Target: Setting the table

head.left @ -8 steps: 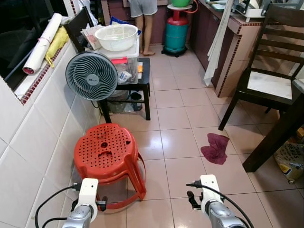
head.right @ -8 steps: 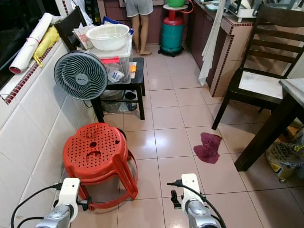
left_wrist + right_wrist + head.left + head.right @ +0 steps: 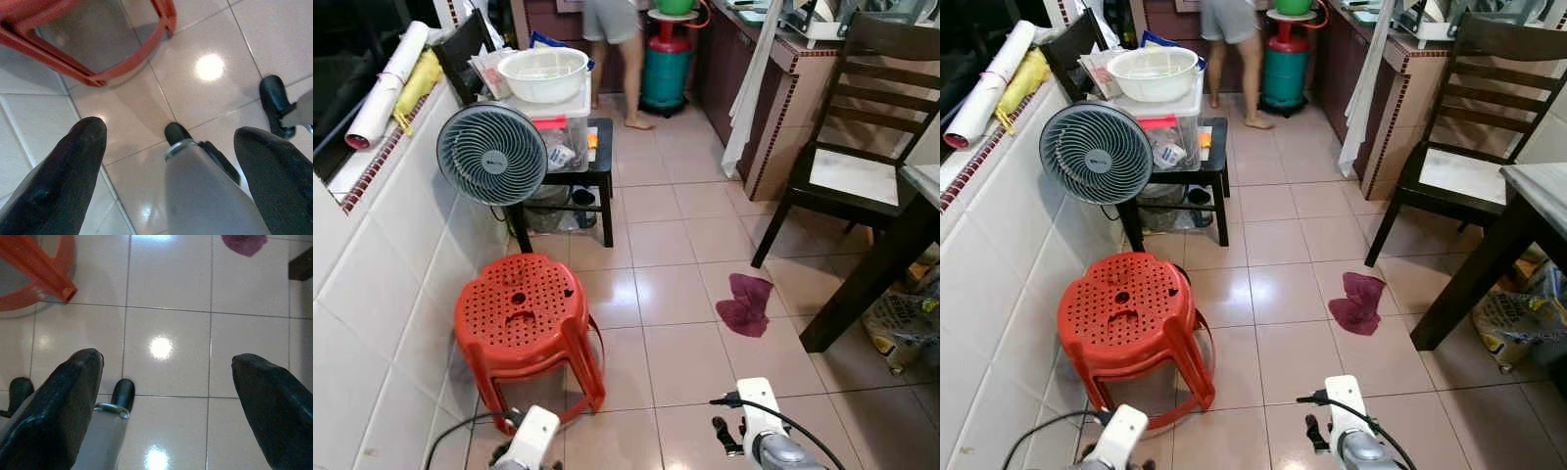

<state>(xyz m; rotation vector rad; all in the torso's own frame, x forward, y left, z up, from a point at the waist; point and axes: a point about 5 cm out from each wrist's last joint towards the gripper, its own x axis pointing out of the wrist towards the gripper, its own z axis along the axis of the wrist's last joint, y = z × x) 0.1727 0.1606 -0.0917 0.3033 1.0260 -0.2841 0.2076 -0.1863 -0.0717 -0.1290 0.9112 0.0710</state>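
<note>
The dining table (image 3: pixel 1536 192), with dark legs and a pale top, stands at the right edge, and a dark wooden chair (image 3: pixel 860 174) is beside it. A white bowl (image 3: pixel 544 72) rests on a plastic box on the small black side table at the back left. Both arms hang low over the tiled floor: my left arm (image 3: pixel 534 441) just in front of the red stool, my right arm (image 3: pixel 756 439) further right. In the wrist views my left gripper (image 3: pixel 171 137) and right gripper (image 3: pixel 166 360) are open and hold nothing.
A red plastic stool (image 3: pixel 521 315) stands close at the left by the tiled wall. Behind it are a grey fan (image 3: pixel 491 155) and a green gas cylinder (image 3: pixel 664 67). A maroon cloth (image 3: pixel 744 304) lies on the floor. A person (image 3: pixel 612 39) stands at the back.
The camera has turned a little to the right. The person at the back has stepped to the right. Both arms sit lower in the picture, the left one closer in front of the stool.
</note>
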